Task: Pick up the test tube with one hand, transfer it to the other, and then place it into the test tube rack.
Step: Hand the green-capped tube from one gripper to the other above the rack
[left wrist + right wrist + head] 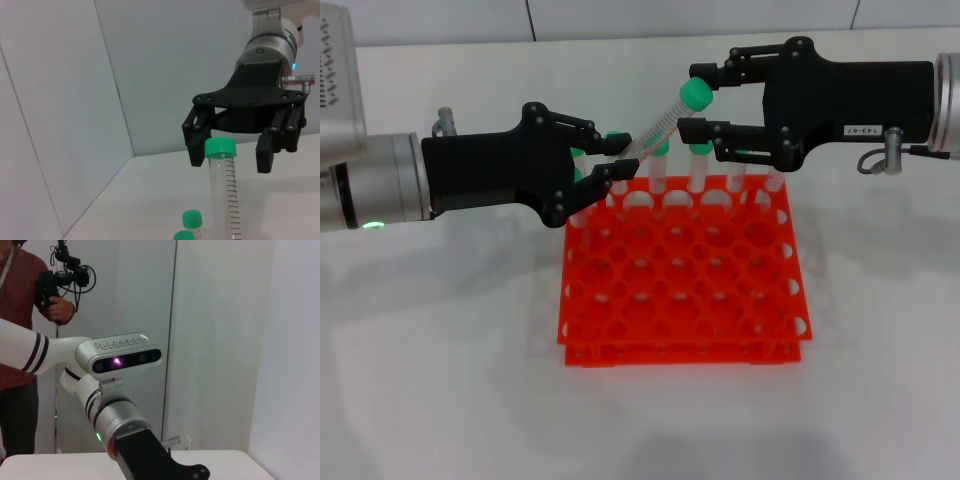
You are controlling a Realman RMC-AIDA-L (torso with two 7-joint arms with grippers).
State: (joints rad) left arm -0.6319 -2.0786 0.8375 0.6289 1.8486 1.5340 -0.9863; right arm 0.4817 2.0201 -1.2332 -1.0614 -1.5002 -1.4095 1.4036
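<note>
My left gripper (618, 156), the one with the green light, is shut on the lower end of the test tube (658, 128). It holds the tube slanted above the back left of the orange-red rack (680, 300). The tube's green cap (696, 95) points up toward my right gripper (700, 100), the one with the white label. That gripper is open, with one finger above the cap and one below, not touching it. In the left wrist view the tube (225, 195) stands before the open right gripper (232, 155).
Several other green-capped tubes (700, 165) stand in the rack's back row; two of their caps (192, 218) show in the left wrist view. The right wrist view shows my left arm (120, 425), its wrist camera (125, 355) and a person (20, 315) behind.
</note>
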